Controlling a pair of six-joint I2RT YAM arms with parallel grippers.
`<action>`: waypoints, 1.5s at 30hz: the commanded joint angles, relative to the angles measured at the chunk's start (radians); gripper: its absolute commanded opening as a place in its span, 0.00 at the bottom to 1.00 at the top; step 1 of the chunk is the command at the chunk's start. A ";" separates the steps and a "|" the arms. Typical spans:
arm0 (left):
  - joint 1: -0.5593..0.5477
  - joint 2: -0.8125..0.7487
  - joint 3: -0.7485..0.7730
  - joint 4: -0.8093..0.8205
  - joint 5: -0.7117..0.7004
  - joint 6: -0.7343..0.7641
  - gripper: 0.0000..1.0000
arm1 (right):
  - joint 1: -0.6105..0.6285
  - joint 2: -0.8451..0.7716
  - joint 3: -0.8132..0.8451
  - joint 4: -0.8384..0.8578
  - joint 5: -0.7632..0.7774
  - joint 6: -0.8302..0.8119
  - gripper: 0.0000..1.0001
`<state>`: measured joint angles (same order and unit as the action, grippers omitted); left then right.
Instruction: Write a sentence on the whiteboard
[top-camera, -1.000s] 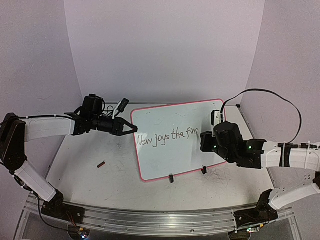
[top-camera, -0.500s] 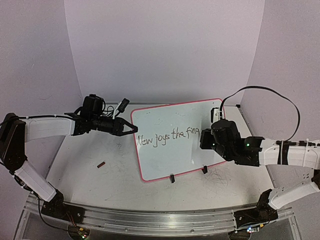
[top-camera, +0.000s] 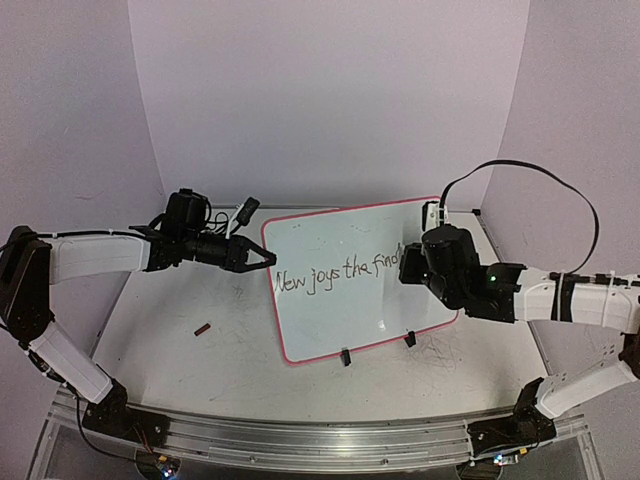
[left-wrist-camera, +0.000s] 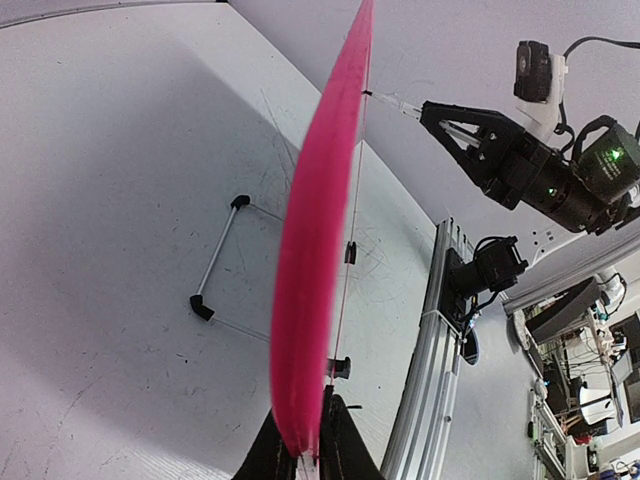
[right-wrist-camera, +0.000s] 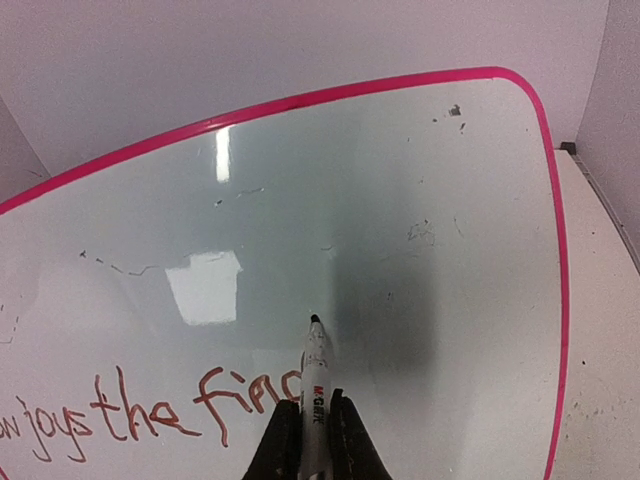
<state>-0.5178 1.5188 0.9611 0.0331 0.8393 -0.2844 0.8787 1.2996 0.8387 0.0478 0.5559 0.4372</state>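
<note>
Since the right gripper (right-wrist-camera: 307, 438) has its jaws clenched on the marker (right-wrist-camera: 315, 372), with the tip up just past the last letters, we reckon we're mid-word and the job is finishing this stroke cleanly. The sentence (top-camera: 336, 275) runs in one line across the middle of the whiteboard (top-camera: 340, 325) and reads roughly "New joys the fin" plus one more letter. There's a good stretch of bare board to its right.

The board sits tilted up on the table (top-camera: 190, 370), resting on small black clips (top-camera: 343, 356) along its lower edge. The left gripper (left-wrist-camera: 305, 452) is pinched on its pink rim at the left side, so that's our brace.

Tips, for what they're worth:
- Go light on the pressure. We're pushing on a propped board, and leaning on it could rock it against the left grip.
- We can't tell from the wrist view if the tip is touching, so ease in before dragging.
- Hold the same baseline as "the", with small strokes.
- Watch the remaining room before the right rim.
</note>
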 joint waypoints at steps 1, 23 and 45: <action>-0.021 -0.005 0.031 -0.027 -0.007 0.016 0.09 | -0.014 0.027 0.049 0.032 0.015 -0.034 0.00; -0.022 0.003 0.032 -0.027 -0.009 0.016 0.08 | -0.012 -0.073 -0.124 -0.028 -0.146 0.061 0.00; -0.022 0.005 0.033 -0.027 -0.010 0.017 0.09 | -0.013 -0.158 -0.105 -0.104 -0.106 0.058 0.00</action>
<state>-0.5247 1.5188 0.9611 0.0256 0.8459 -0.2836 0.8692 1.1712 0.7177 -0.0344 0.4286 0.4951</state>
